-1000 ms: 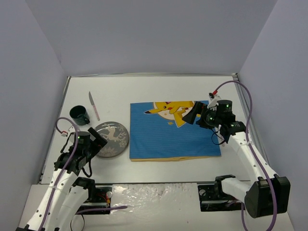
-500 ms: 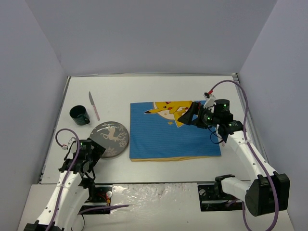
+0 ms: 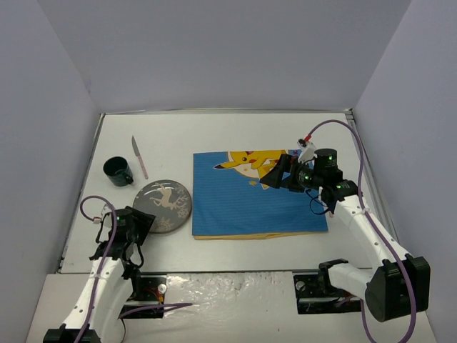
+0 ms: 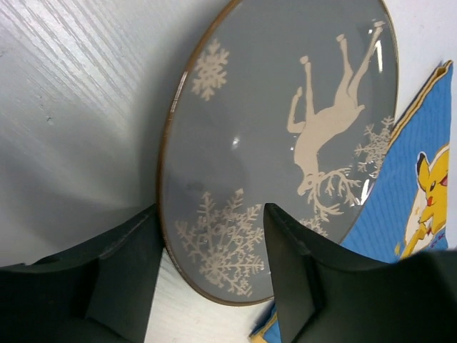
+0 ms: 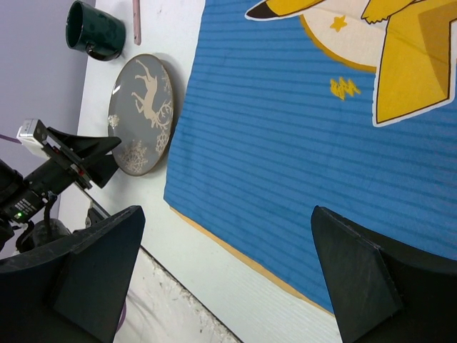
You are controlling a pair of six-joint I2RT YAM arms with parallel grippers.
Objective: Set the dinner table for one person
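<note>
A grey plate with a white reindeer and snowflakes lies on the white dinner table, just left of the blue cartoon-print placemat. My left gripper is open at the plate's near-left rim. In the left wrist view the plate has its near rim between the two spread fingers of that gripper, and I cannot tell if they touch it. My right gripper is wide open and empty, held above the placemat.
A dark green mug and a pink-handled knife lie at the far left, behind the plate. The right wrist view also shows the plate, the mug and the left gripper. Grey walls enclose the table.
My left arm has come down, so its gripper is now lower at the plate's near-left rim. My right gripper shifted slightly left over the placemat.
</note>
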